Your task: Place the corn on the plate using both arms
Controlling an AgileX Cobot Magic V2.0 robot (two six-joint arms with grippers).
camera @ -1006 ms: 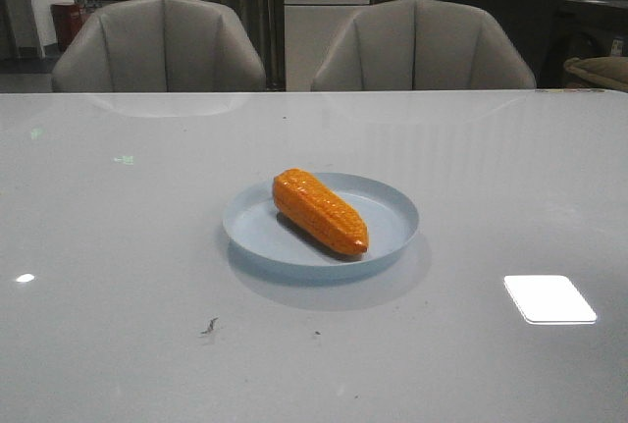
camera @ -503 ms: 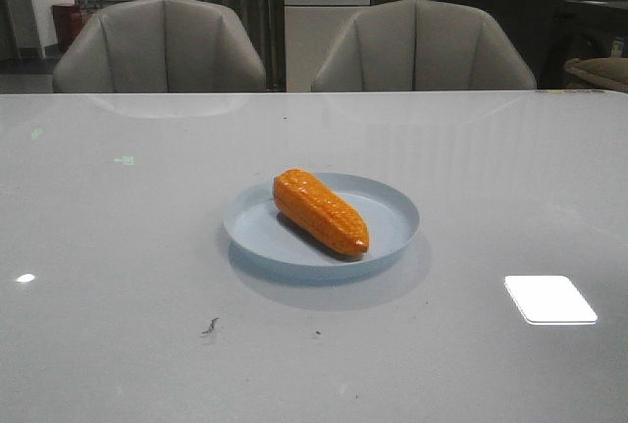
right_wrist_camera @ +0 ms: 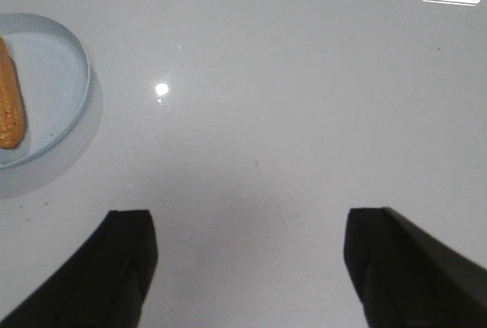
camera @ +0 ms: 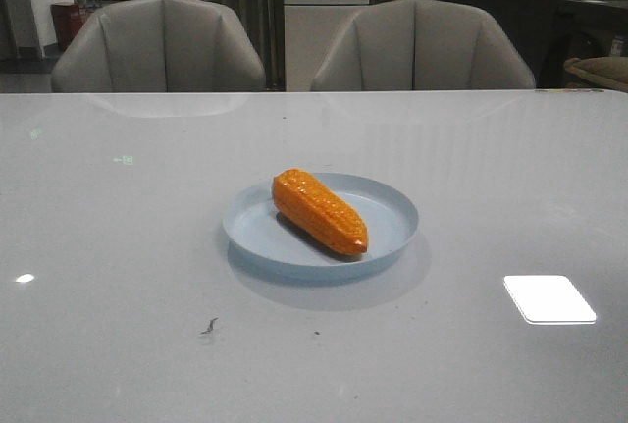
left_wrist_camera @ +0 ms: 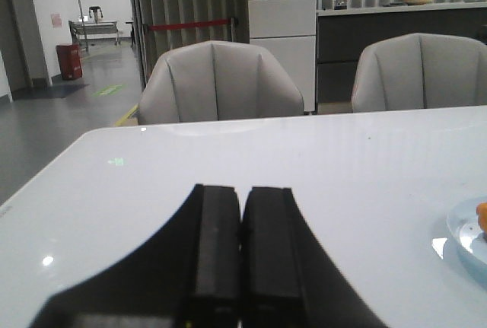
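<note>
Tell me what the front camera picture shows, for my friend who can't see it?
An orange toy corn lies inside a pale blue plate on a glossy grey table. Two empty grey chairs stand behind it; no robot arms show.

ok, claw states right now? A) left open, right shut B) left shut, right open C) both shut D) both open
B: in its wrist view the left claw has its fingers pressed together with nothing between them, while the right claw has its fingers spread wide apart over bare table.
</note>
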